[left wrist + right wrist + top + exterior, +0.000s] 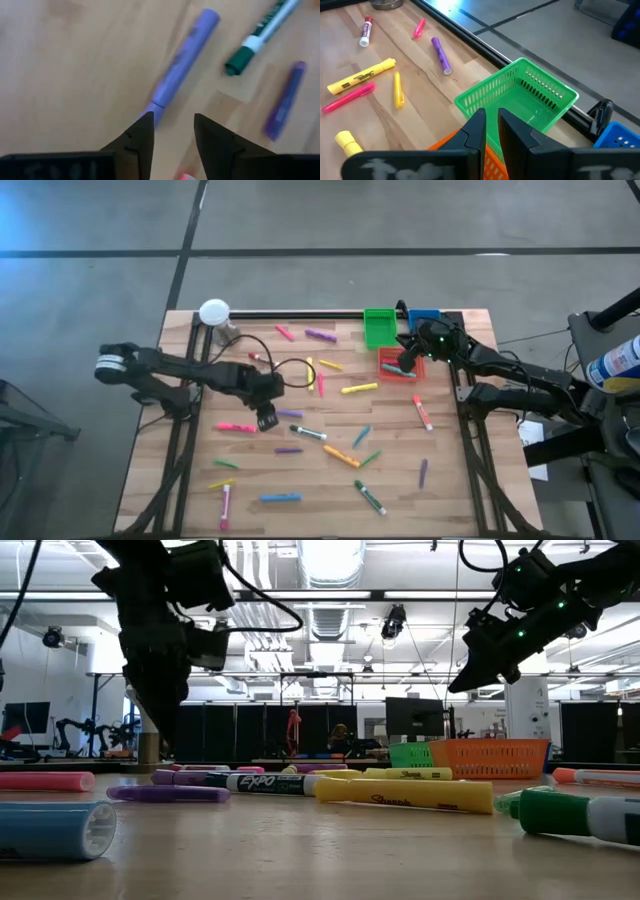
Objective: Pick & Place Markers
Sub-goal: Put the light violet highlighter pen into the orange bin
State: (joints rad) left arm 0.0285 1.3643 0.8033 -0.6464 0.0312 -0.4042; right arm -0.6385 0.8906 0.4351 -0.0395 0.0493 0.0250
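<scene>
Left tool (172,135) above purple marker (180,70)

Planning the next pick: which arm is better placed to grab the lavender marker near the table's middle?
Left. The left gripper hangs open right over the lavender marker, its fingers near the marker's end. The right gripper is off by the red bin and green bin.

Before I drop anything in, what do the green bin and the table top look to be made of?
The green bin looks like moulded plastic: glossy, evenly coloured walls pierced by rows of slots. The table top looks like wood with a smooth pale finish: parallel planks with grain lines show around the markers. The right gripper hovers over the bins.
</scene>
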